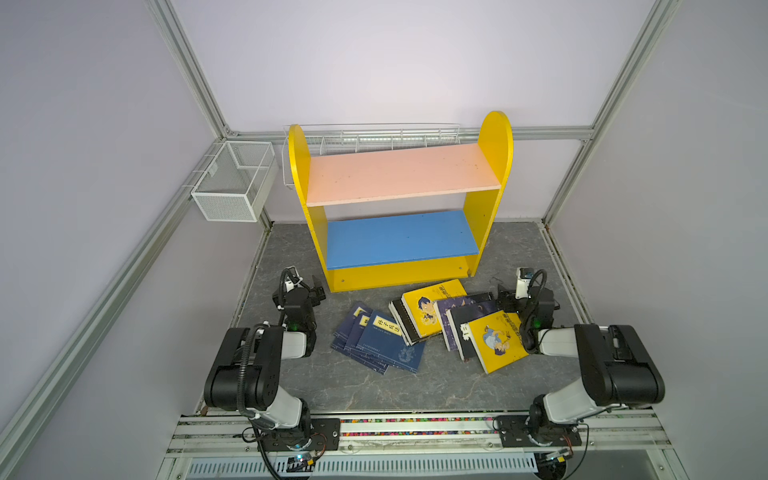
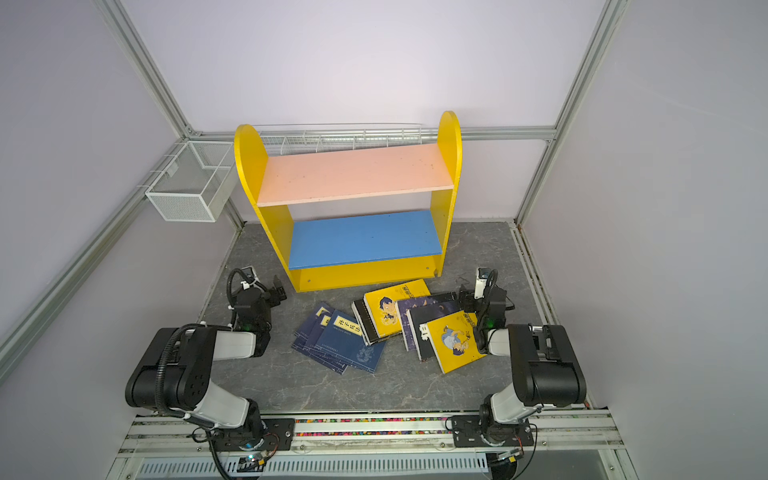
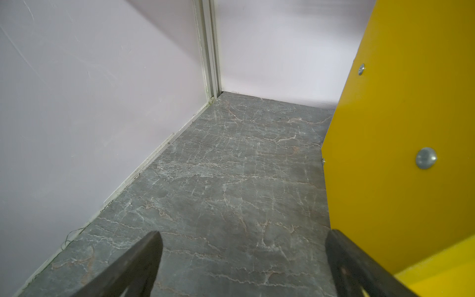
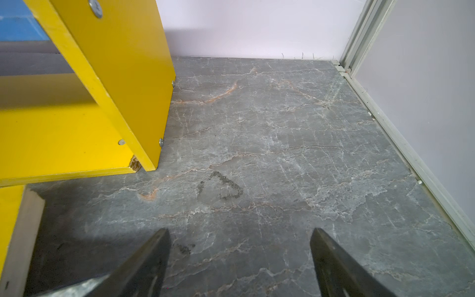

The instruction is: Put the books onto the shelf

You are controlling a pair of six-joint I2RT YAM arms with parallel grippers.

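Both top views: start of task, no books (image 1: 428, 328) on the shelf (image 1: 399, 174) yet, all fanned flat on the table (image 1: 374, 390) just before it. Left gripper (image 1: 319, 291) and right gripper (image 1: 503, 296) flanking the pile. Left wrist: jaws apart, empty, over bare table. Right wrist: same. Next: reaching in, pinching a book edge. Navy label (image 1: 386, 325) seemingly 孙子兵法; other writing unreadable.

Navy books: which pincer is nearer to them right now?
Left. The left pincer hangs open just off the far-left corner of the navy books, by the shelf base; the right pincer is across the spread, beyond the purple books.
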